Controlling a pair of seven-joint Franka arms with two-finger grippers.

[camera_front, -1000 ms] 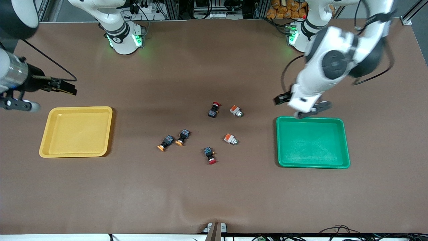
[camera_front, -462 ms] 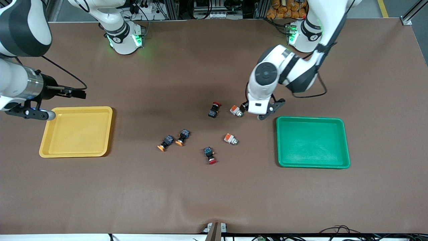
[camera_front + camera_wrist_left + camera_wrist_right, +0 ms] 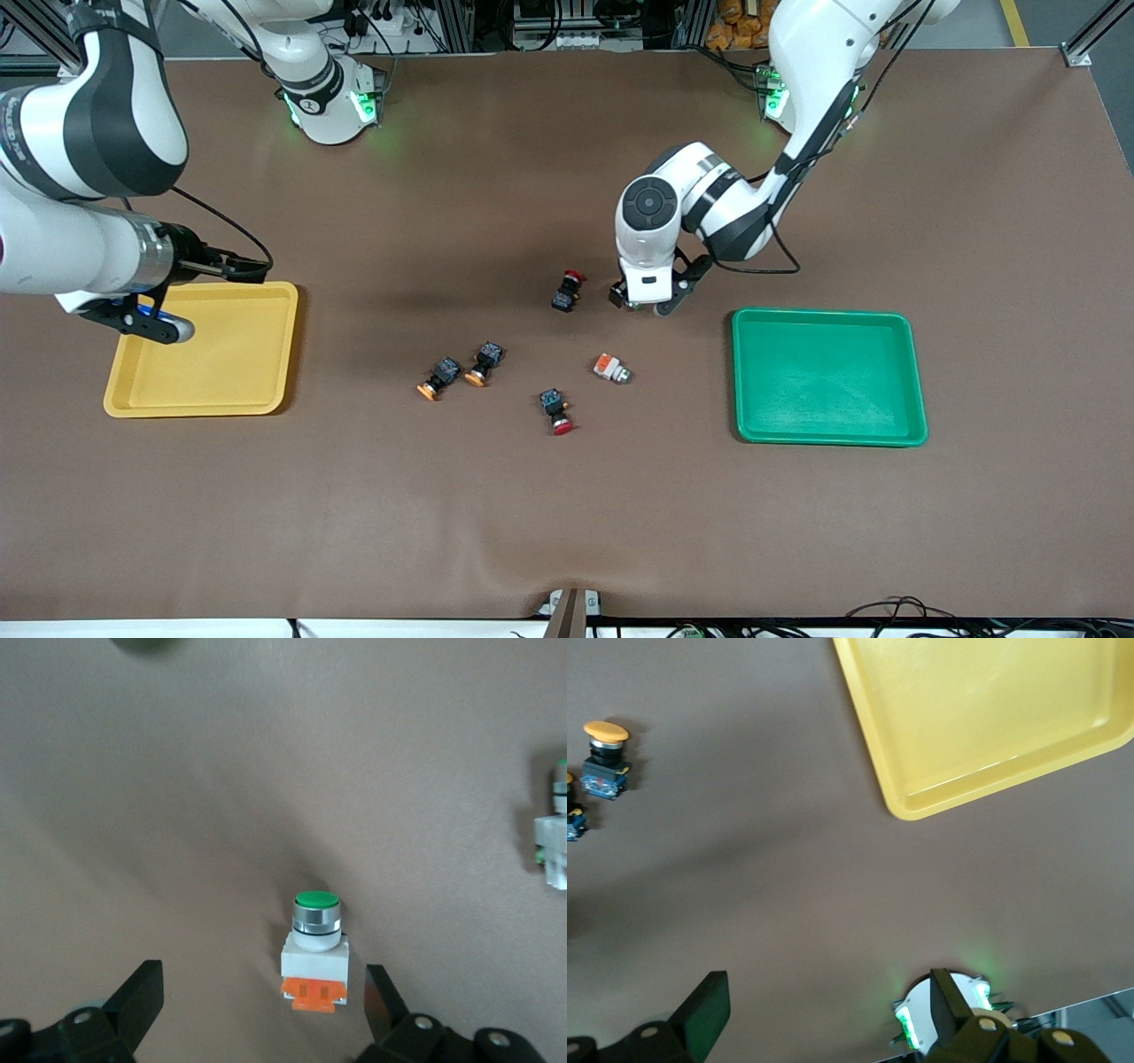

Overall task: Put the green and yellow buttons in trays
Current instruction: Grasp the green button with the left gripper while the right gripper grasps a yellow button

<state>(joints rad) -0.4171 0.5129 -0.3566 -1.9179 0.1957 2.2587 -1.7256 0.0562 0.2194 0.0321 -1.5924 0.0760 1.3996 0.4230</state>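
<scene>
Left end effector (image 3: 257, 1010) hangs wide over the green button (image 3: 314, 950); grasp comes next, dropping and closing. Right end effector (image 3: 824, 1010), wide, comes in by the yellow tray's (image 3: 202, 349) edge.

A robotics lab: two white arm bases (image 3: 328, 102) with green status lights are bolted at twelve o'clock on a brown-covered table (image 3: 567, 532), with aluminium framing (image 3: 443, 22) and cables (image 3: 549, 27) along that edge.

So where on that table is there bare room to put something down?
Both trays are bare: the green tray at the left arm's end, the yellow tray at the right arm's end. The brown strip nearest the front camera is bare too. The middle is crowded with buttons, where the left end effector hangs open over a green-capped button.
</scene>
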